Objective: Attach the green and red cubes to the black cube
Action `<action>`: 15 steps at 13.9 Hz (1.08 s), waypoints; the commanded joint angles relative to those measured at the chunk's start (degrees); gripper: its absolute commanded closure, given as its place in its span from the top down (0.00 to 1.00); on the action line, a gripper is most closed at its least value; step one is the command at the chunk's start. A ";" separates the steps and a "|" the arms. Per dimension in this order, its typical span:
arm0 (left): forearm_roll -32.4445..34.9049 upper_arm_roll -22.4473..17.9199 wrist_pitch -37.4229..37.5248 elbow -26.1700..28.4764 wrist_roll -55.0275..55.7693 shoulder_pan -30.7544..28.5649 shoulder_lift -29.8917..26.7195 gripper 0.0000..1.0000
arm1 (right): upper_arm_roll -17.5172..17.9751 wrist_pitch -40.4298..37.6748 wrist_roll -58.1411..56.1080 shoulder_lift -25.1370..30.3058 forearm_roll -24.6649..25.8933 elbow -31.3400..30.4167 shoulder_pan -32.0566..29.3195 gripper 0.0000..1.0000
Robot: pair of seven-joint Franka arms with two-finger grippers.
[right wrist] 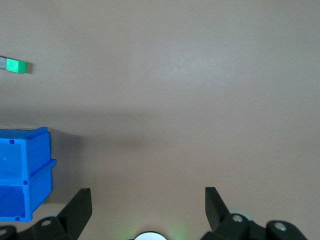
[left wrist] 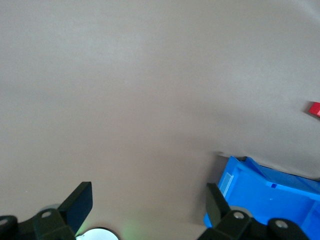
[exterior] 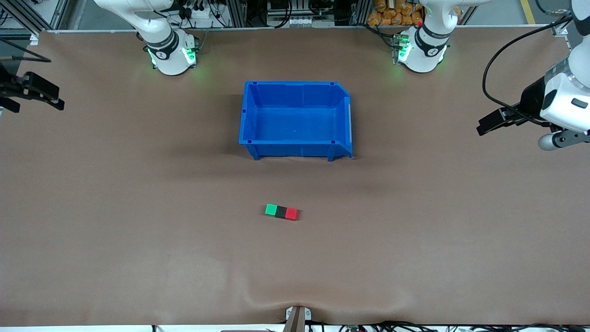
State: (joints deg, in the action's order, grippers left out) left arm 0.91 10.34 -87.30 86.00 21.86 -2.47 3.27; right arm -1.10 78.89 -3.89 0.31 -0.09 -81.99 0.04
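We see the small bright green cube, matte black cube and bright red cube lying touching in one row on the brown table, black in the middle, nearer the front camera than the blue plastic bin. Well apart from that bin, the left gripper and right gripper wait above the table ends, jaws spread wide, holding nothing

A high front camera faces both arm bases across the table, while each wrist camera looks down closer, sharing the blue bin.
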 commanded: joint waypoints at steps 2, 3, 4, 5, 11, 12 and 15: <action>0.94 0.73 1.61 -0.05 -6.11 -0.78 -2.04 1.00 | -2.14 1.43 1.17 1.81 -3.59 -1.95 0.67 1.00; 0.85 0.65 1.61 0.48 -7.35 -0.61 -2.83 1.00 | -2.59 1.79 1.17 1.80 -4.30 -2.03 0.75 1.00; 0.85 0.56 1.61 1.79 -8.23 -0.44 -4.40 1.00 | -2.85 2.31 1.08 1.80 -4.56 -2.29 0.67 1.00; 0.85 0.04 1.61 3.63 -8.94 0.18 -5.90 1.00 | -2.85 2.75 1.08 1.46 -4.57 -2.30 0.23 1.00; 0.94 -2.69 1.43 11.73 -9.90 2.20 -13.90 1.00 | -2.94 3.80 0.64 1.10 -3.95 -2.21 -0.74 1.00; 0.94 -3.04 1.43 11.82 -11.13 2.20 -14.43 1.00 | -2.94 4.59 0.90 0.93 -3.52 -2.03 -0.74 1.00; 2.78 -3.05 1.78 10.95 -11.31 1.94 -13.65 1.00 | -2.86 5.04 8.26 -0.21 -2.12 -2.03 -0.04 1.00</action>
State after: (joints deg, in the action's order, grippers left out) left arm 1.70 7.74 -85.24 96.21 11.62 -1.00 -9.80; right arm -4.38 83.26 -0.08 0.46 -3.45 -83.61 -0.26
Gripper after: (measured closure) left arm 0.000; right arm 0.000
